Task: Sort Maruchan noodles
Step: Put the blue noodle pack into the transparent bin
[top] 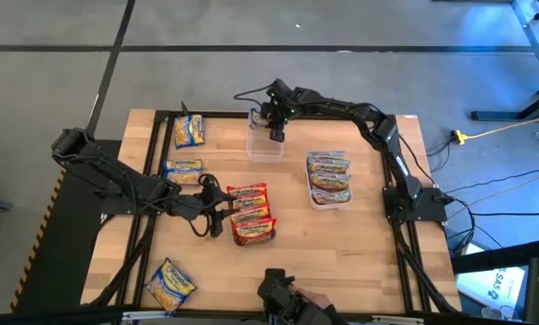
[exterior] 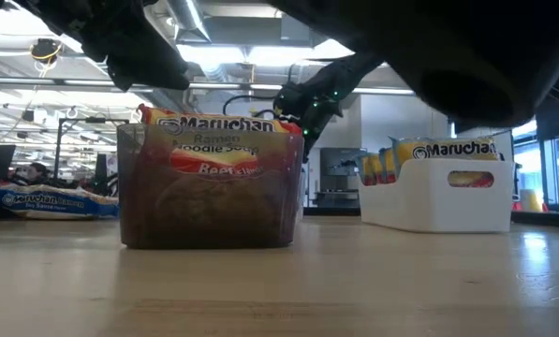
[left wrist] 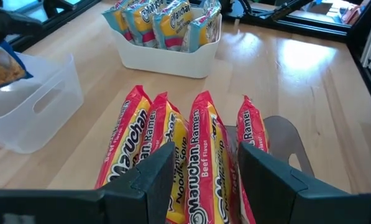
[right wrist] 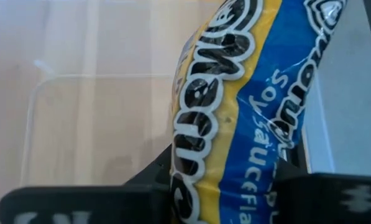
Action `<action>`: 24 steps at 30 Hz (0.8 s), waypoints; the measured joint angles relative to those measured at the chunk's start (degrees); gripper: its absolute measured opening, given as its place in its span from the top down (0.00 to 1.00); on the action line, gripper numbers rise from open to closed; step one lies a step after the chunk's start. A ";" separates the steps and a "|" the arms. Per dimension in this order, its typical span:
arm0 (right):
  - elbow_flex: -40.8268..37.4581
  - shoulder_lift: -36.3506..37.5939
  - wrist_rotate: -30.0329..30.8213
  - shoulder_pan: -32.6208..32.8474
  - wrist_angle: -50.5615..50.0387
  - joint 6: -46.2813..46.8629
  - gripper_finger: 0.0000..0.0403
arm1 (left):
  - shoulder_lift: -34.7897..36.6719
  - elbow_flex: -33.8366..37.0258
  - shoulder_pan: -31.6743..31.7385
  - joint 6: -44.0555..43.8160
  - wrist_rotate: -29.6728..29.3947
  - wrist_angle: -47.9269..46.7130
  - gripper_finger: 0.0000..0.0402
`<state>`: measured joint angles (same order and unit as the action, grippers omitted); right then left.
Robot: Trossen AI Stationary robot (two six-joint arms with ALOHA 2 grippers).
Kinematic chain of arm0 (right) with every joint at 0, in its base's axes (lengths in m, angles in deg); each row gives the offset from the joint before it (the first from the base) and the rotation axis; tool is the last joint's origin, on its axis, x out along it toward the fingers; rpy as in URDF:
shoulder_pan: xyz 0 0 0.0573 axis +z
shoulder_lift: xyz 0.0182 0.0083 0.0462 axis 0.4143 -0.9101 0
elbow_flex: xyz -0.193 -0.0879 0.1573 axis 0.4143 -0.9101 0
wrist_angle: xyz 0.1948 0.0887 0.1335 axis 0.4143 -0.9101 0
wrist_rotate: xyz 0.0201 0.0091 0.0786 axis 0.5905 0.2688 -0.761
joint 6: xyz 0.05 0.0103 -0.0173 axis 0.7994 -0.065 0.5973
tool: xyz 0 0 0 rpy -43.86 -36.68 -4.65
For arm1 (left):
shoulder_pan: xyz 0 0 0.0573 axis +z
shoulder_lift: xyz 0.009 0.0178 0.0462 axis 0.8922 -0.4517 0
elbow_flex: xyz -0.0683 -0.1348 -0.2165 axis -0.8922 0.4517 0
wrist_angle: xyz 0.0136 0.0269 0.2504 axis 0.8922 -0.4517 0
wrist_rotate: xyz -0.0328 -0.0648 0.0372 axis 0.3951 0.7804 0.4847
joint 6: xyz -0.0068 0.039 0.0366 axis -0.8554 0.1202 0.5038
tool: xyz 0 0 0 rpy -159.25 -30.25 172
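Observation:
Several red Maruchan noodles packets (top: 251, 213) stand on edge in a grey container (left wrist: 283, 134). My left gripper (left wrist: 204, 171) is open just beside that container's left side, touching nothing. Light-blue and yellow packets (top: 329, 171) fill a white container (top: 316, 200). Three blue packets (top: 189, 131), (top: 183, 169), (top: 170, 284) lie flat on the table. At the far side my right gripper (top: 276, 129) is shut on another blue packet (right wrist: 247, 93) over a clear container (top: 264, 146). My right gripper pinches the blue packet's flat faces (right wrist: 197, 165) between its two fingers, coming slanting down from above. The packet reaches out past the fingertips. It is lifted clear, its free corner (left wrist: 2, 67) over the open top of the clear container (left wrist: 30, 109).
The dark frame rails (top: 152, 144) run along the table's left and right sides. A dark device (top: 283, 296) sits at the near edge. Bare wood lies between the grey container and the near edge and to the right of the white container.

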<state>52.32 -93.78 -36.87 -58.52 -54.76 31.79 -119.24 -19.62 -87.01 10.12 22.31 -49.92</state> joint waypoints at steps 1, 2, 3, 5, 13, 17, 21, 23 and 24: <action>-0.02 0.00 0.31 0.05 -0.41 0.02 0.77 | 0.00 0.00 0.00 0.09 0.00 0.10 0.58; -0.02 0.00 0.37 0.27 -0.50 0.02 0.76 | -0.01 0.00 0.00 0.09 -0.01 0.12 0.58; -0.01 -0.10 0.82 0.30 -0.39 -0.02 0.75 | 0.00 0.00 0.00 0.11 0.02 0.12 0.58; -0.01 -0.23 2.40 0.61 -0.30 -0.25 0.71 | 0.00 0.00 0.00 0.11 -0.01 0.13 0.58; 0.00 -0.28 5.23 0.72 0.16 -1.53 0.54 | 0.00 0.00 0.00 0.16 0.02 0.14 0.58; 0.00 -0.28 8.90 0.72 0.38 -1.51 0.50 | 0.00 0.00 0.00 0.15 0.04 0.15 0.58; 0.00 -0.28 9.03 0.72 1.07 -1.48 0.49 | 0.00 0.00 0.00 0.16 0.08 0.16 0.58; 0.00 -0.15 10.05 0.72 0.82 -0.97 0.50 | 0.00 0.00 0.00 0.14 0.10 0.16 0.58; 0.00 0.02 10.48 0.78 0.25 -0.95 0.51 | 0.00 0.00 0.00 0.16 0.10 0.16 0.58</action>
<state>52.32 -93.76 -26.39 -57.74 -54.51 30.84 -119.24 -19.62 -87.01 10.28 22.41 -49.76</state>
